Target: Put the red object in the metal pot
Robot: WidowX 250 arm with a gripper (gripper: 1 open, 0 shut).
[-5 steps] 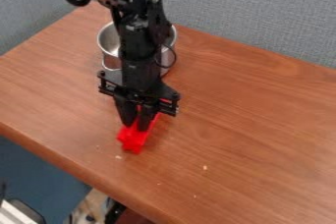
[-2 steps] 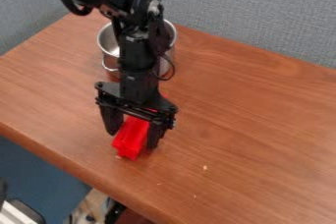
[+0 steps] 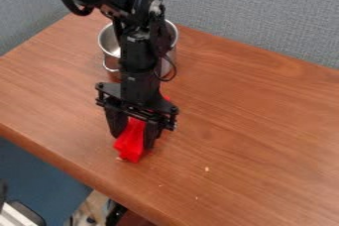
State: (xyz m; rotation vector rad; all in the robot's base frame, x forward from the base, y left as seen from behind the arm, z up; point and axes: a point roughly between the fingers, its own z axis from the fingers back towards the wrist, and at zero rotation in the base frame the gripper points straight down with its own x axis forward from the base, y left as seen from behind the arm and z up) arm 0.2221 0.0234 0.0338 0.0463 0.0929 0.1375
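Wooden bench (image 3: 54, 81) carries the metal pot (image 3: 133, 44) behind the arm. Gripper (image 3: 133, 136) points down, jaws straddling the red object (image 3: 131, 144); whether they clamp it cannot be told. Off-centre closure risks tipping it sideways.

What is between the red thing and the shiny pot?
In the camera view, only the arm's gripper stands between the red object and the metal pot; nothing else.

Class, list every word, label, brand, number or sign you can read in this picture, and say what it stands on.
None: no readable text shows on the red object, the metal pot, the claw or the wooden table.
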